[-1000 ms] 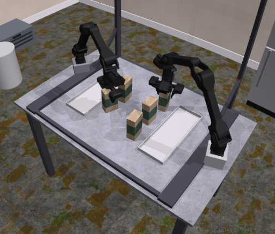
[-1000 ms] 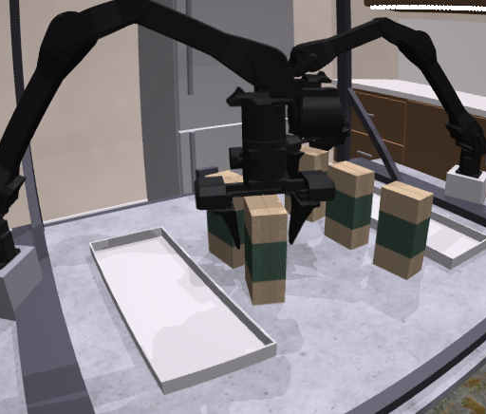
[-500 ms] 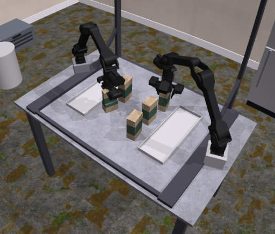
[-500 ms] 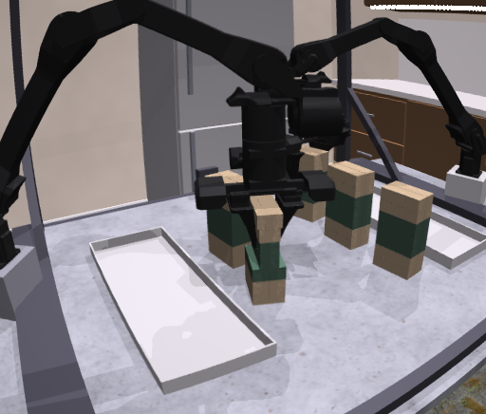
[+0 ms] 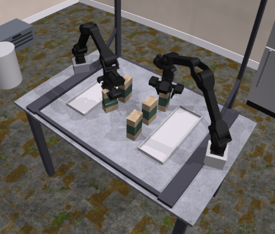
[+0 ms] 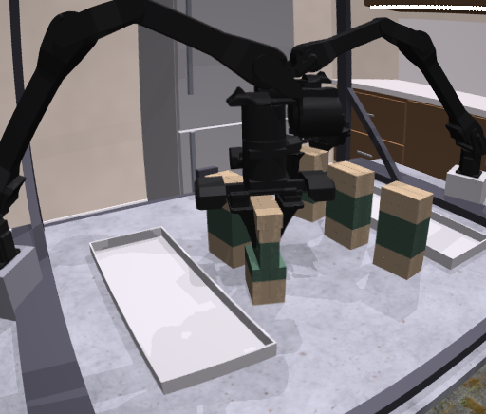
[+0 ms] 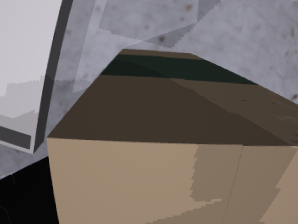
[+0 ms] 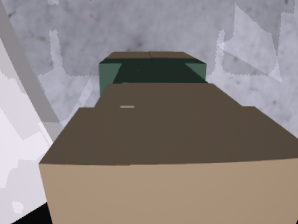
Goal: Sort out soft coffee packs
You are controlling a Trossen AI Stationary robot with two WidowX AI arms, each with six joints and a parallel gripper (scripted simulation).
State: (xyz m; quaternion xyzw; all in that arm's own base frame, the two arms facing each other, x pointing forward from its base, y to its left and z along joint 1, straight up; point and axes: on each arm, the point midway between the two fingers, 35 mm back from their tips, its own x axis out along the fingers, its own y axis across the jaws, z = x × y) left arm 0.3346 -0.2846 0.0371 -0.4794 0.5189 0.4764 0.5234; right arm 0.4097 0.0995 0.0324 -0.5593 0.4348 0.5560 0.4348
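Observation:
Five tan coffee packs with green bands stand upright on the bench. My right gripper point(image 5: 111, 92) is shut on the broad faces of the nearer of its two packs point(image 5: 109, 101), which stands on the bench; both also show in the exterior view, gripper point(image 6: 269, 222) and pack point(image 6: 266, 254), and its top fills the right wrist view point(image 8: 166, 176). The second pack point(image 5: 125, 88) stands just behind. My left gripper point(image 5: 166, 93) is open and straddles the far pack point(image 5: 164, 101) of its row without touching; that pack fills the left wrist view point(image 7: 166, 183). Two more packs point(image 5: 149, 110) point(image 5: 134, 124) complete the row.
A white tray point(image 5: 85, 100) lies flat between the right arm and its packs, another point(image 5: 171, 132) between the left arm and its row. A dark frame rail point(image 5: 97, 155) runs along the bench edges, with upright posts point(image 5: 118, 27) at the back.

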